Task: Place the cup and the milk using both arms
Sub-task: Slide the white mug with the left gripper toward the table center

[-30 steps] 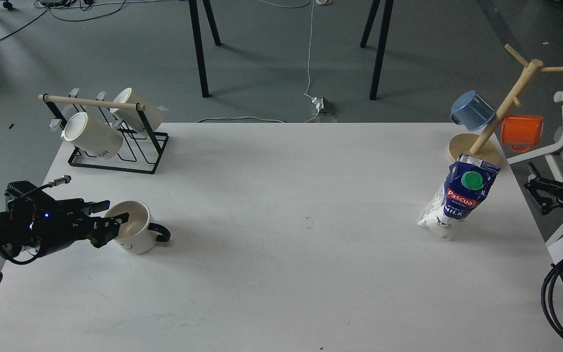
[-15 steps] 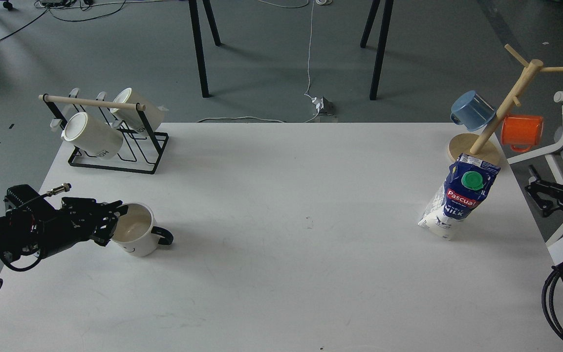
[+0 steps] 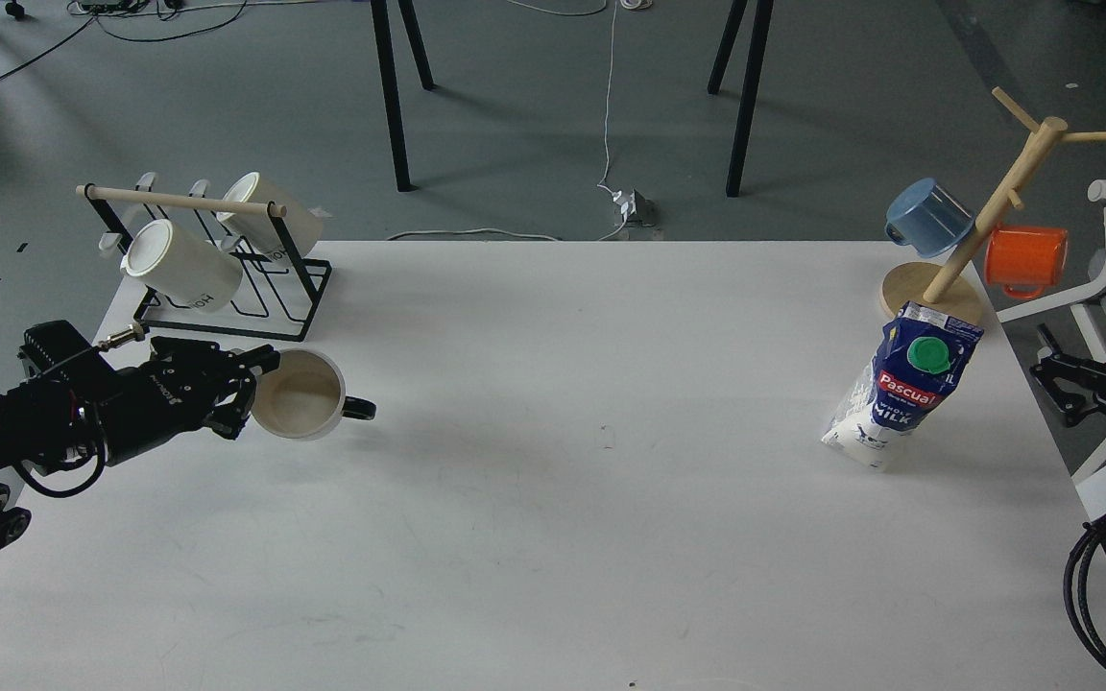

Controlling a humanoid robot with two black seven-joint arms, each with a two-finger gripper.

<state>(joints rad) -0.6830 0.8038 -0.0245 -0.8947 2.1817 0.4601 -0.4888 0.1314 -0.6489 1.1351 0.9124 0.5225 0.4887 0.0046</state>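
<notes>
The cup point(image 3: 303, 407), a white mug with a black handle pointing right, is held off the white table point(image 3: 553, 537) at the left, tilted so its mouth faces me; its smiley face is hidden. My left gripper point(image 3: 252, 388) is shut on the cup's left rim. The milk point(image 3: 902, 397), a blue and white Pascual carton with a green cap, stands upright at the right side of the table. My right gripper point(image 3: 1058, 378) hangs just off the table's right edge, right of the milk, apart from it, its two fingers spread and empty.
A black wire rack point(image 3: 227, 288) with two cream mugs point(image 3: 180, 265) stands at the back left, just behind the held cup. A wooden mug tree point(image 3: 985, 219) with a blue cup point(image 3: 927, 217) and an orange cup point(image 3: 1025, 259) stands behind the milk.
My left gripper closed on the cup's rim, then lifted it off the table and carried it up and to the right. The milk and right gripper have not moved.
</notes>
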